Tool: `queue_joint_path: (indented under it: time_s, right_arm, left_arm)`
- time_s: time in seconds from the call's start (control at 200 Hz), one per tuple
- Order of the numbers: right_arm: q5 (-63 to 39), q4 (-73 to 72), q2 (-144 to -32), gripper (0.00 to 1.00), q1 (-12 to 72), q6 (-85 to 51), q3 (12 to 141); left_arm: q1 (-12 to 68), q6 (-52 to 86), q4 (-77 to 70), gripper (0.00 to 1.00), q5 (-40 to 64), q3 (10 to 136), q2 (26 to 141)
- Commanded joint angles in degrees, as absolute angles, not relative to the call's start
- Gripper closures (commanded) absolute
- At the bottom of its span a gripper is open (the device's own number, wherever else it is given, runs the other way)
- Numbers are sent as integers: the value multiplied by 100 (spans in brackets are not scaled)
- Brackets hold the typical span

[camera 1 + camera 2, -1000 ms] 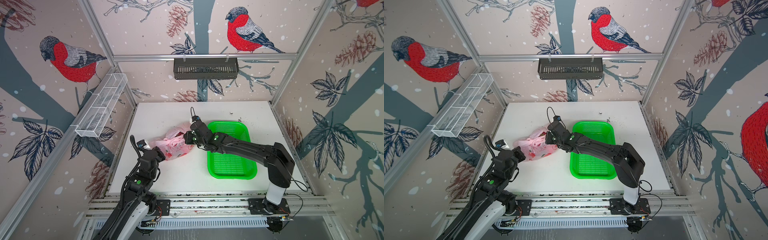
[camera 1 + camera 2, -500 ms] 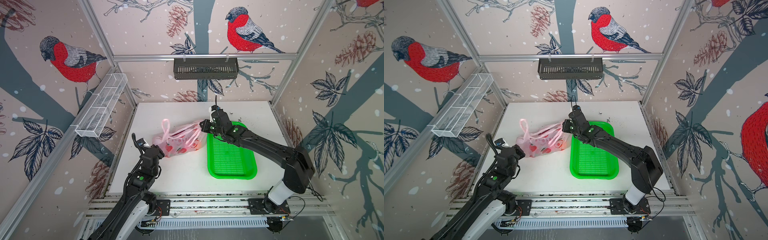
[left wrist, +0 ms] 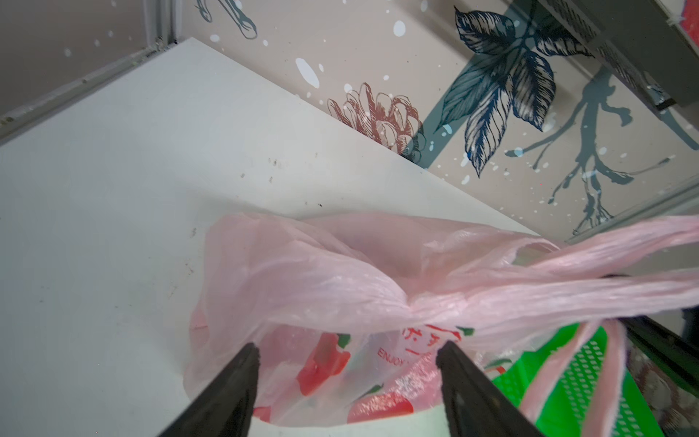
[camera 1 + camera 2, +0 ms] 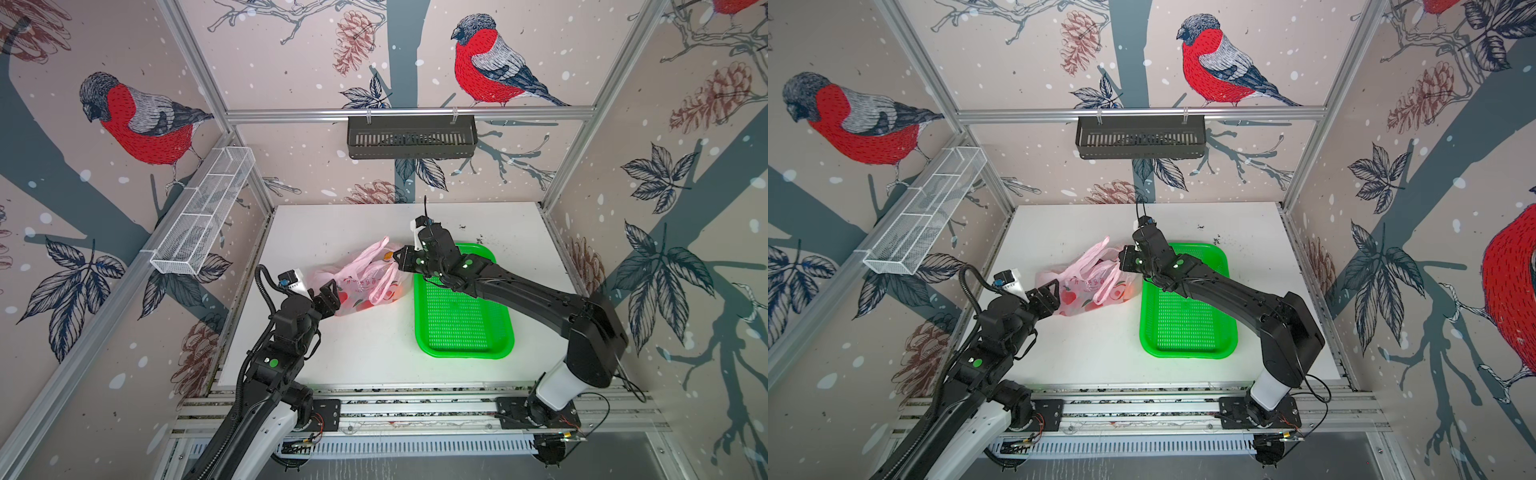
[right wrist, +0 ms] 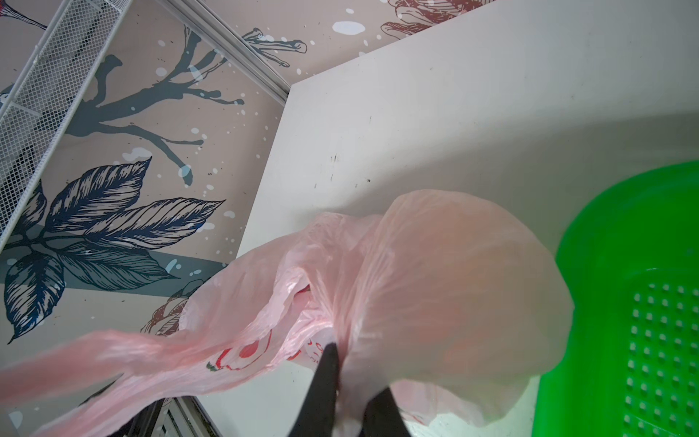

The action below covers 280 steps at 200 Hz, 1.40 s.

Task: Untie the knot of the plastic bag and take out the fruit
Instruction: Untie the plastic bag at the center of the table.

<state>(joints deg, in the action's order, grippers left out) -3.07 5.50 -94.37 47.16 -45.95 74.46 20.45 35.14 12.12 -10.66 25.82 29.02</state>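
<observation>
- Left pincer, sitting left of centre in both top views, is standing wide. In the left wrist view its two black fingers are flanking the printed lower film and gripping nothing.
- Plastic bag is lying on the white tabletop in the middle of the frame, between the two pincers and just beside the green basket. Its thin translucent film is sagging and creasing, so I am judging it soft, light, slippery and easy to tear. It is likely to stretch rather than hold its shape under a pull.
- Knot is showing right of centre in the left wrist view as a bunched twist where the pale handle strips are meeting. I cannot tell whether it is loosening. I am judging the best hold to be one handle strip close beside the twist, not the loose body film.
- Fruit is hiding inside the bag. A rounded orange-tinted swelling is pushing the film out in the right wrist view, though I cannot tell which piece it is. Round pieces are likely to roll once the mouth is opening.
- Right pincer, at the bag's upper right edge, is pinching narrow on gathered pink film. The right wrist view is showing that film between its fingers.
- Green basket is sitting right of centre with nothing in it.
</observation>
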Motion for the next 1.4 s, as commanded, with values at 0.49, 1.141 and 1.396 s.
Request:
queue_joint_path:
  time_s: [0.49, 1.141, 1.396]
  right_arm:
    - [-470, 255, -9660, 85, 4696, -4614, 7638]
    - [-674, 70, -9555, 85, 4671, -4676, 7418]
    - [-767, -10, -9501, 86, 4615, -4671, 7392]
  left_arm:
    - [3731, 2531, 2076, 4, -2118, 4251, 4753]
    - [3850, 1290, 522, 4, -2491, 5200, 6622]
    - [3850, 955, 309, 12, -2462, 5350, 6736]
